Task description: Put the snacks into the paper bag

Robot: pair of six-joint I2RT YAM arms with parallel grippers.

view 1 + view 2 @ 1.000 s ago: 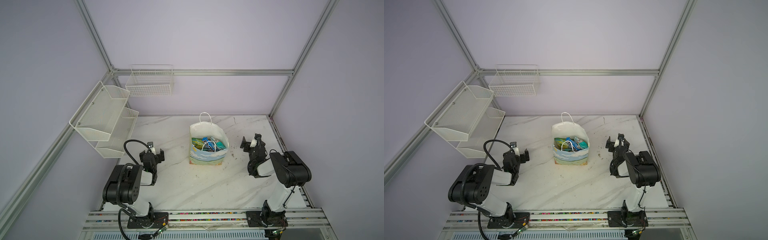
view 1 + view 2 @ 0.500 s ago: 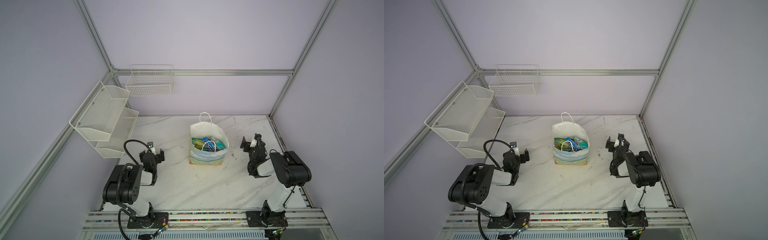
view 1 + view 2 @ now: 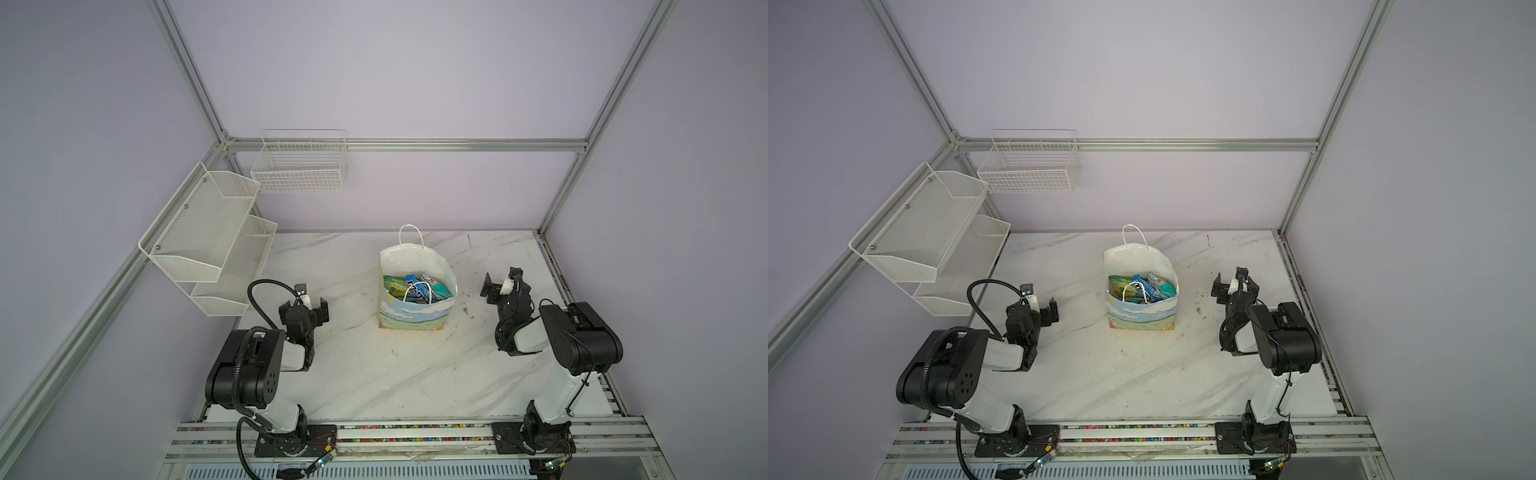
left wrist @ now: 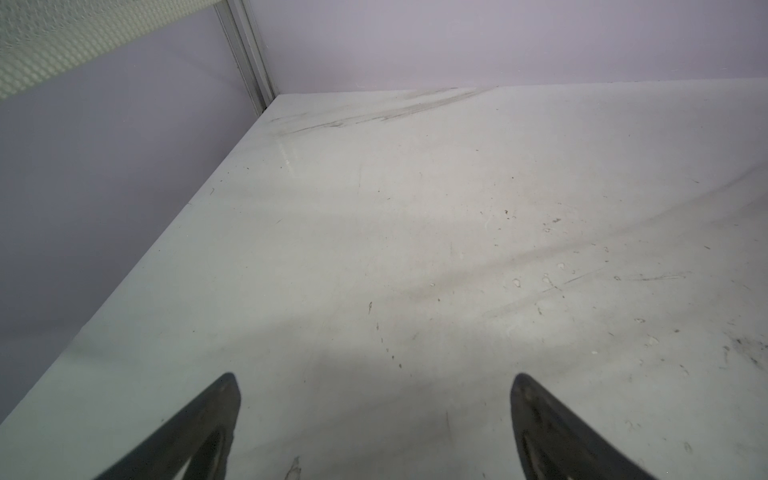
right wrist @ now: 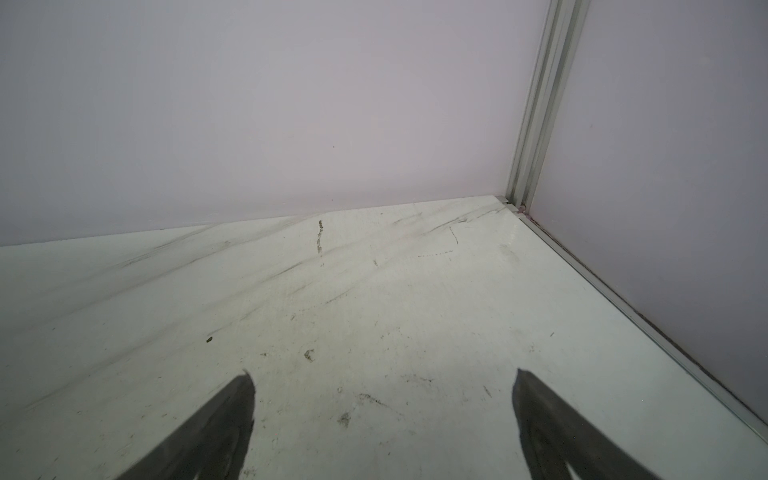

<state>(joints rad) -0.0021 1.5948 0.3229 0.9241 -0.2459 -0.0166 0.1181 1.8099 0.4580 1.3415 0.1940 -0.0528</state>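
1. Along the front edge, a metal rail point(image 3: 395, 432) carries the bases of both arms, one toward each end of a white marbled table point(image 3: 374, 374) marked with scuffs and crumbs.
2. The left gripper point(image 3: 304, 308) is poised over bare tabletop, its fingers spread wide with nothing between them, well apart from the bag.
3. The right gripper point(image 3: 504, 286) faces the far corner, its fingers likewise spread and empty, near the bag's side but not touching it.
4. Between the two arms stands the paper bag point(image 3: 411, 322), upright and open-mouthed. It is white inside, and its outer face is printed with sky, clouds and a green field.
5. Inside it lie the snacks point(image 3: 397, 284), a jumble of teal, green and blue packets. The front handle point(image 3: 418, 283) droops across them and the back handle point(image 3: 410, 232) stands up at the rear rim. Print on the packets is too small to read.
6. Farther back, a two-tier mesh shelf point(image 3: 208, 232) hangs on the left wall and a wire basket point(image 3: 299, 170) hangs on the rear wall.
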